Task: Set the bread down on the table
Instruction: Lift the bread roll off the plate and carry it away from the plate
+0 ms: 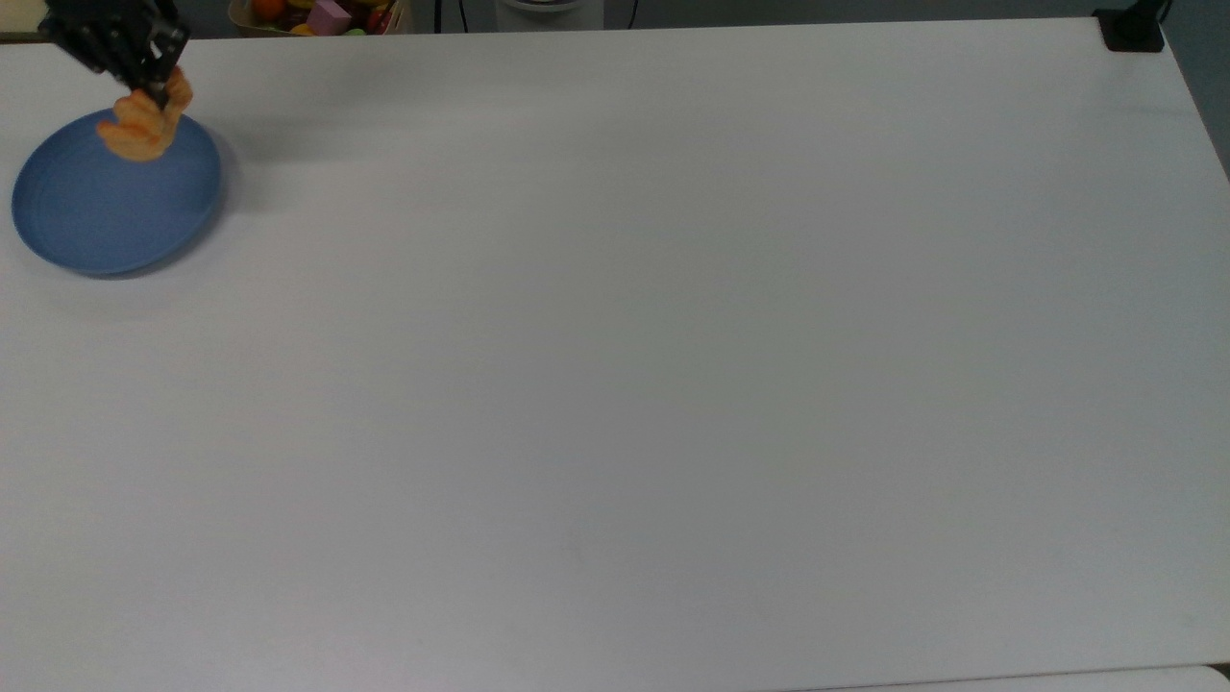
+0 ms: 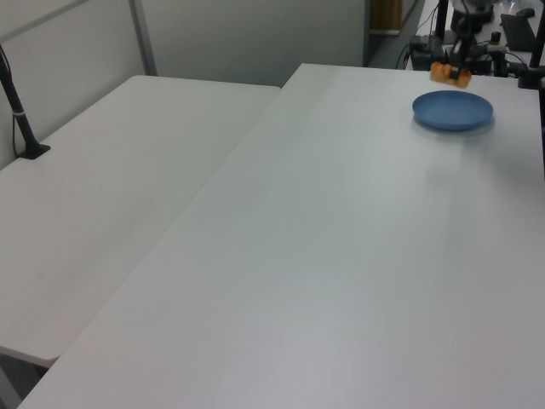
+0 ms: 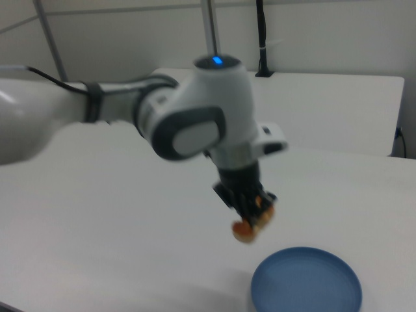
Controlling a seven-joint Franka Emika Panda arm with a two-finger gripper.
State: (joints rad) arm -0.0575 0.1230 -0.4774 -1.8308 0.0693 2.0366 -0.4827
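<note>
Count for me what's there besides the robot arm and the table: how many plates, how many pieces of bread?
Blue plate: 1, lying on the table with nothing on it
Bread: 1, held up in the air by the gripper
Total: 2

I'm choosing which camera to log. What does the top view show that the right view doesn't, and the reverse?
Top view alone: the whole white table, a bin of coloured toys beyond the top view's far edge, and a black mount at a corner.
Right view alone: the arm's white body with a blue light, and clear air between bread and plate.
Both: the claw shut on the bread, and the blue plate.
</note>
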